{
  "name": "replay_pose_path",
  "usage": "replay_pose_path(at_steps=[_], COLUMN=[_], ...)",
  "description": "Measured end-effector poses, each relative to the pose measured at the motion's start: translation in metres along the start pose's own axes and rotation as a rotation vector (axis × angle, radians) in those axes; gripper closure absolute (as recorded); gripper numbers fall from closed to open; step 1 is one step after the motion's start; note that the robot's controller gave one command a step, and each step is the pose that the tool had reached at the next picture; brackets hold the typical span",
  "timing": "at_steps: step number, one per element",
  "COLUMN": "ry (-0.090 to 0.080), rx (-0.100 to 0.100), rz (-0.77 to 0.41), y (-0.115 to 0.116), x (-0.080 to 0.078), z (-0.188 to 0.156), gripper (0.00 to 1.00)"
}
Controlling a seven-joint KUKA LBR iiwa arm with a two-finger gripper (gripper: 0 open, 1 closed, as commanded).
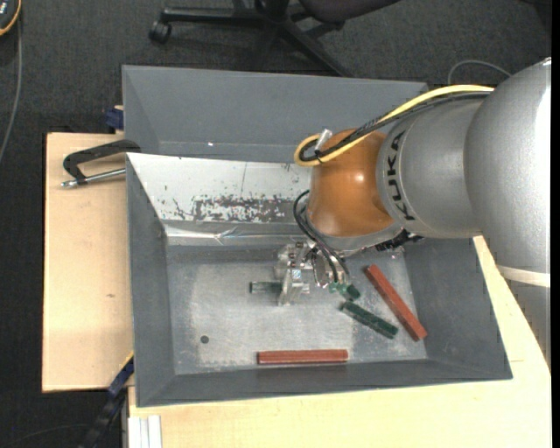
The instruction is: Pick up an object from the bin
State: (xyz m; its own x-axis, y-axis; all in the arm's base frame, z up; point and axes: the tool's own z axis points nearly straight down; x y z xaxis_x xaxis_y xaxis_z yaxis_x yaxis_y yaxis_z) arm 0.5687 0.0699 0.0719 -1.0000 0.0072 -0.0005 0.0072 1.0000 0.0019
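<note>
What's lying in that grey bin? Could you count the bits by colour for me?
Red-brown sticks: 2
Dark green pieces: 2
Small dark stick, mid-bin: 1
Dark speck, too small to identify: 1
Total: 6

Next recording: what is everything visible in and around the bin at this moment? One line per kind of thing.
grey metal bin: one, grey, middle of the view.
flat reddish-brown bars: two, reddish-brown; this one along the near wall, the other tilted at the floor's right.
dark green pieces: two, dark green; one beside the tilted reddish-brown bar, the other just right of the gripper.
small dark stub: one, dark, mid-floor, just left of the gripper.
dark speck: one, near-left floor; too small to identify.
black chair base: one, black, beyond the bin.
gripper: one, metallic, low over mid-floor.
orange wrist cover: one, above the gripper.
silver-grey arm: one, from the right.
yellow cable: one, along the arm.
</note>
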Motion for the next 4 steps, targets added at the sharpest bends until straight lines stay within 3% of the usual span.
replay_pose_path(at_steps=[4], ry=[-0.009], rx=[-0.001], rz=[0.000], y=[0.001], x=[-0.002], z=[-0.040], gripper=[1.00])
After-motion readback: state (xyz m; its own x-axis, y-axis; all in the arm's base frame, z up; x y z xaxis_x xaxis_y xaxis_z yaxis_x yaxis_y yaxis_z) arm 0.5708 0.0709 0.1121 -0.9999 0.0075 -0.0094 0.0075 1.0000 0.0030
